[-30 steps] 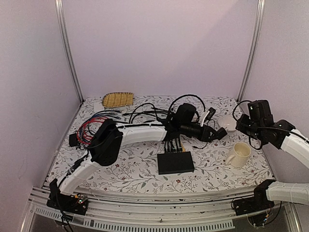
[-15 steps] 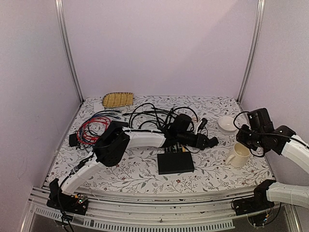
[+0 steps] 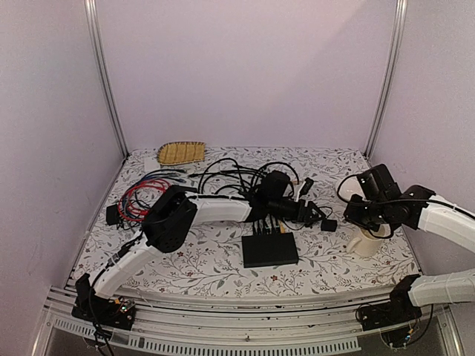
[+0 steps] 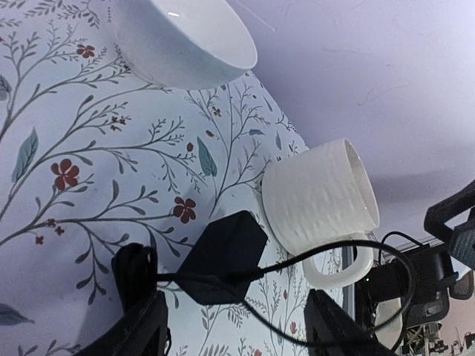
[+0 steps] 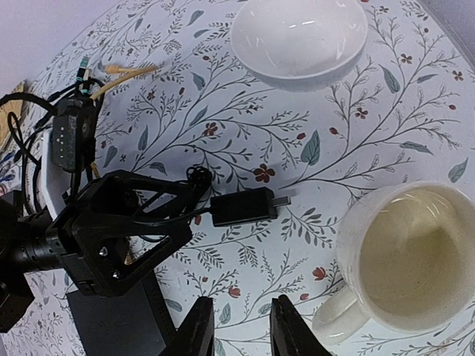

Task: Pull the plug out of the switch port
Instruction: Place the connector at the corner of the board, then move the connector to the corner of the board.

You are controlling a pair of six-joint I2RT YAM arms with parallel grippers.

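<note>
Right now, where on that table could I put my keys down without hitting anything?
Bare cloth lies between the switch and the mug, and along the near edge in front of the switch. The back middle is crowded with cables.

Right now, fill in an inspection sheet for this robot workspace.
Surface: floral-print tablecloth, flat.
Job's things: flat matte-black rectangular switch, cables in its far edge; black block plug lying loose on the cloth.
Clutter: white ceramic bowl, cream ribbed mug, woven yellow tray.
Grippers: left gripper open, plug just ahead; right gripper open, empty.
Cables: black tangle, red bundle.
Surroundings: plain lilac walls.
</note>
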